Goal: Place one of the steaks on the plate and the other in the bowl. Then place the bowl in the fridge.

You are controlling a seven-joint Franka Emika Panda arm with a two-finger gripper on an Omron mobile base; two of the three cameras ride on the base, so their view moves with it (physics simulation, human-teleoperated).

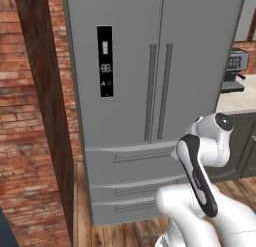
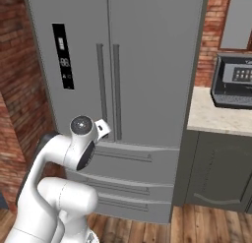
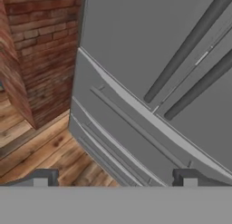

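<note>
While you face the tall grey metallic double-door fridge (image 1: 150, 91), note that its doors are closed, with two long vertical handles (image 1: 158, 91) meeting at the centre seam, a black display panel (image 1: 105, 61) on the left door, and drawers (image 1: 135, 191) stacked below. Your claw (image 3: 115, 177) stands with its jaws spread wide and nothing between them; the hand view has it aimed at the lower ends of the handles and the seam where doors meet drawers, well apart from both. Handling, as a judgement: the doors are likely heavy, rigid and smooth-faced, so the flat panel offers no purchase; hook or pinch one vertical handle near its lower end, and expect resistance from the seal. Views differ as follows. From the left base view you get a dark wooden post (image 1: 47, 111) beside the brick wall and a coffee machine (image 1: 235, 71) on the pale desk (image 1: 237, 103) to the right. From the right base view you get a dark boxy appliance (image 2: 234, 82) on that desk, over dark grey cabinets (image 2: 219, 173). From the hand view you get the wooden floor (image 3: 50, 155).
</note>
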